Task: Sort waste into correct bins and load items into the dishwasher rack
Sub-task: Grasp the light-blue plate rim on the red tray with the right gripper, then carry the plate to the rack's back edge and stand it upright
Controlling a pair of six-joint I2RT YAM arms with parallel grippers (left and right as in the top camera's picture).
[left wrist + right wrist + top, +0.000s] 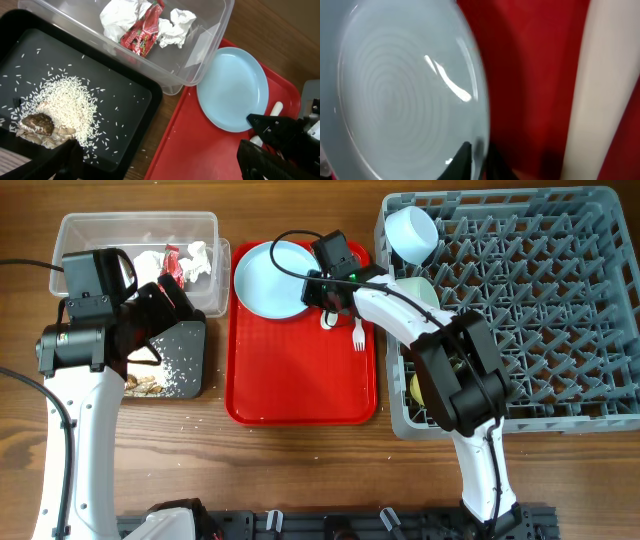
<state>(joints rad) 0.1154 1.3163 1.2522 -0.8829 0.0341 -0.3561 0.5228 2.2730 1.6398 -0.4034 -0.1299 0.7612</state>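
Overhead view, left side: clear tub holds the white tissue and red wrapper, so the dry waste looks sorted. Just below it, touching, the black tray carries the rice and brown food scraps, with loose grains scattered around; food waste looks binned too. Left end effector hovers over the black tray's far edge with jaws wide apart, holding nothing.

Centre: red tray on the wooden surface has the light blue plate at its top left, scraped clean. White spoon and fork lie just right of the plate. None of the three is loaded yet. Right end effector sits low at the plate's right rim, beside the spoon. Wrist view shows one dark fingertip at the rim, too close and blurred, but the jaws are nearly closed there.

Right: grey rack already has the pale blue bowl in its top left corner and the mint green bowl just below. Yellow cup sits lower, mostly hidden by the arm.

Judgement: well past halfway, with plate, spoon and fork left.
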